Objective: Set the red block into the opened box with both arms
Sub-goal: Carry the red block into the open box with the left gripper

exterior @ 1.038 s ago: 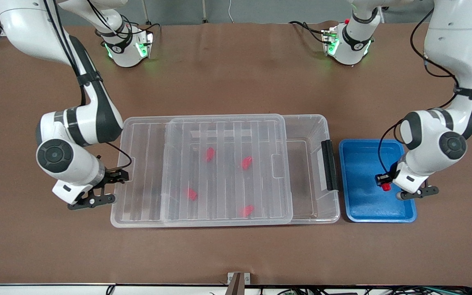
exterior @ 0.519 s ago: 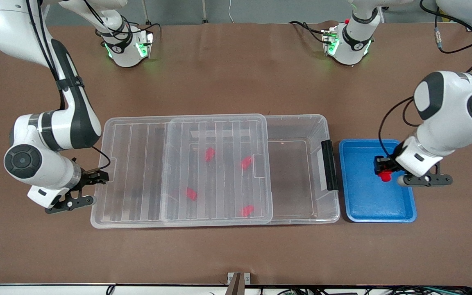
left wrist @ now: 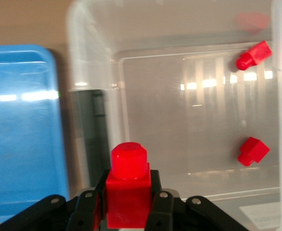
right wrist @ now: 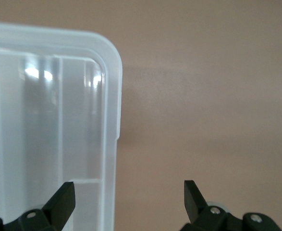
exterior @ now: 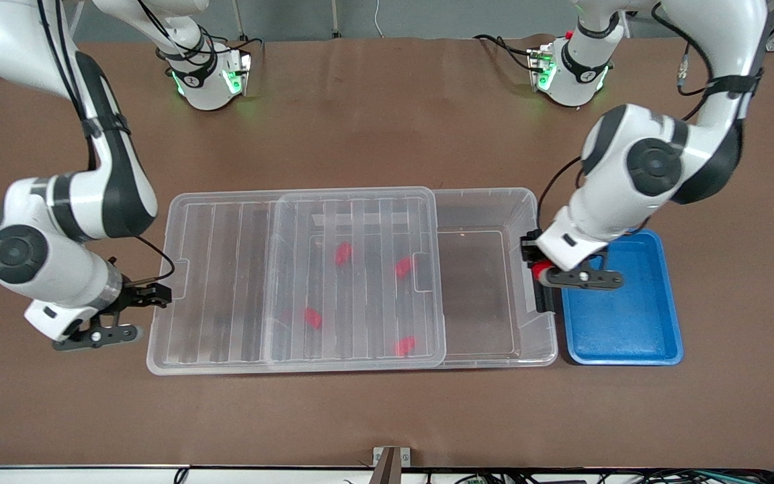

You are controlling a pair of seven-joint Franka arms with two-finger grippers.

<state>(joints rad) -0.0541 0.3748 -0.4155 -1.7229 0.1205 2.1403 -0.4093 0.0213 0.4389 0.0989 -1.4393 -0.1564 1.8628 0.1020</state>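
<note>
Glossy red block [left wrist: 128,187], clear box [exterior: 488,202]

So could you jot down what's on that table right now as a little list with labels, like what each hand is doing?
Left hand: shut on a red block, over the box's black latch end
Right hand: open, holding nothing, at the lid's edge toward the right arm's end of the table
Box: clear, lid slid partway off, so the latch end is uncovered
Blocks in box: four red ones, seen through the lid
Blue tray: beside the box's latch end, nothing visible in it
</note>
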